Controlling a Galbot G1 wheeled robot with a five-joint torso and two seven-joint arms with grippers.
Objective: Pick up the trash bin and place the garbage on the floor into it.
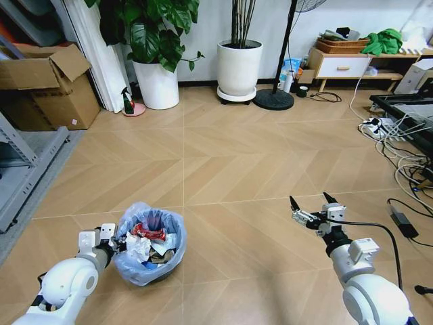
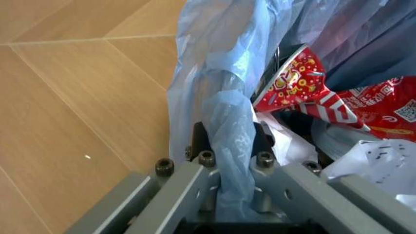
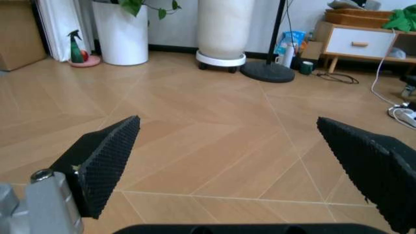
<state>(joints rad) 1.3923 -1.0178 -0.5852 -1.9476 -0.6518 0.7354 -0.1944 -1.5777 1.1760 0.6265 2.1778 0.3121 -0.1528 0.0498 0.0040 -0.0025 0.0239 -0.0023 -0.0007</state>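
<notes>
Nearest the head camera, one left gripper (image 1: 116, 242) is pinching the blue-bagged rim of the single trash bin (image 1: 149, 244), its fingers (image 2: 198, 141) pressed together on a fold of the plastic liner, while the bin is sitting on the floor (image 1: 223, 156) holding one red wrapper (image 2: 325, 100) among crumpled white paper wads (image 1: 139, 249). Off to the other side, one right gripper (image 1: 313, 206) is hovering over bare floor with its two pads (image 3: 107, 163) spread wide apart. Farther back, two white plant pots (image 1: 239, 66) are standing by the wall.
</notes>
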